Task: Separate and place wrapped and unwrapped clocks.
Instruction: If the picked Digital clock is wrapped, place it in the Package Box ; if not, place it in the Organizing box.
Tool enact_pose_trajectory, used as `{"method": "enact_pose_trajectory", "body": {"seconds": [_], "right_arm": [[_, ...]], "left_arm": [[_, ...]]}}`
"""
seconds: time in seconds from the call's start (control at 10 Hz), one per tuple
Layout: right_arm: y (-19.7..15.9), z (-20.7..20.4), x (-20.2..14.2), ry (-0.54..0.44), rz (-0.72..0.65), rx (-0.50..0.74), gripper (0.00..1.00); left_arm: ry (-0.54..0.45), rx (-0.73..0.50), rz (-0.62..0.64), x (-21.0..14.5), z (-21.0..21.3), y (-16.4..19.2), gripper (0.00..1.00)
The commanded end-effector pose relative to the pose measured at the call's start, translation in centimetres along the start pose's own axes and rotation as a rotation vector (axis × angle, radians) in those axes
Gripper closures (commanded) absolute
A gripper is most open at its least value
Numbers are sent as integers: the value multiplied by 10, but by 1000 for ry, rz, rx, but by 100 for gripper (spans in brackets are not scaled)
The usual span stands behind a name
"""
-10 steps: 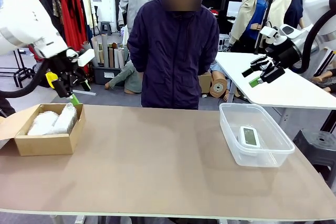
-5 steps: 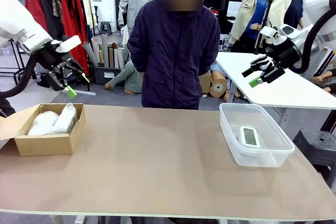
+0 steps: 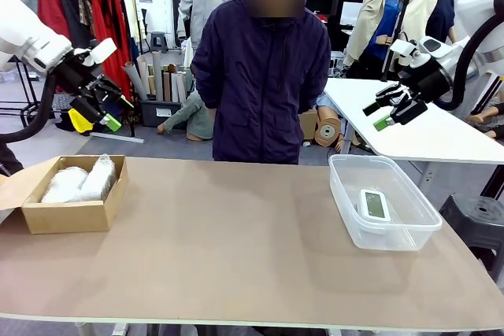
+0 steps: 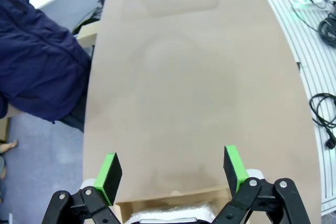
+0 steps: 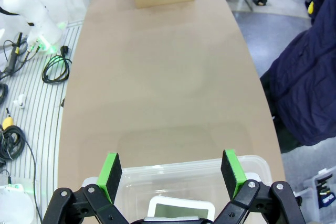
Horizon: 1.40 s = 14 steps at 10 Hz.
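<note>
Two wrapped clocks [image 3: 79, 181] lie as whitish plastic bundles in the cardboard box [image 3: 67, 215] at the table's left. The unwrapped white clock [image 3: 374, 204] lies screen up in the clear tub [image 3: 344, 194] at the right. My left gripper [image 3: 116, 114] hangs open and holds nothing, well above the box and behind it. In the left wrist view its green pads [image 4: 111, 171] stand wide over the box edge [image 4: 168, 204]. My right gripper [image 3: 376, 116] is open high above the tub's far side. The right wrist view looks down on the tub [image 5: 184, 174] and the clock [image 5: 178, 209].
A person in a dark jacket [image 3: 260, 68] stands at the far edge, hands out of sight. The broad tan tabletop [image 3: 236, 234] between box and tub is bare. A white table [image 3: 425, 127] stands behind at the right. A black stool [image 3: 476, 222] sits at the right edge.
My left gripper has risen a little and turned, staying above and behind the box. The right arm, the clocks and the person have not moved.
</note>
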State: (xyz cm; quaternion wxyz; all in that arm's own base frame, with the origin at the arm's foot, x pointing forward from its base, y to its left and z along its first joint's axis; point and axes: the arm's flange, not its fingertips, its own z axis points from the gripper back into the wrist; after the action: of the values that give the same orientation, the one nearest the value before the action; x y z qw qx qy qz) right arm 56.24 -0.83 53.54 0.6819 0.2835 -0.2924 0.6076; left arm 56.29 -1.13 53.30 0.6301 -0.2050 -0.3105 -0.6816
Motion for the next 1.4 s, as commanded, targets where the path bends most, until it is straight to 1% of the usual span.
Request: {"method": "enact_pose_trajectory", "body": {"seconds": [0.0,0.1,0.3,0.4,0.5,1.3], "right_arm": [[3,-1,-1,18,24,-11,0],[3,-1,-1,18,24,-11,0],[3,-1,-1,18,24,-11,0],[3,-1,-1,18,24,-11,0],[3,-1,-1,18,24,-11,0],[3,-1,-1,18,24,-11,0]], "left_arm": [[-20,43,31,-5,3,-4,0],[-22,52,47,-8,6,-2,0],[-13,31,65,-9,8,0,0],[5,47,79,-7,7,0,0],[0,36,42,-10,9,2,0],[0,36,42,-10,9,2,0]]}}
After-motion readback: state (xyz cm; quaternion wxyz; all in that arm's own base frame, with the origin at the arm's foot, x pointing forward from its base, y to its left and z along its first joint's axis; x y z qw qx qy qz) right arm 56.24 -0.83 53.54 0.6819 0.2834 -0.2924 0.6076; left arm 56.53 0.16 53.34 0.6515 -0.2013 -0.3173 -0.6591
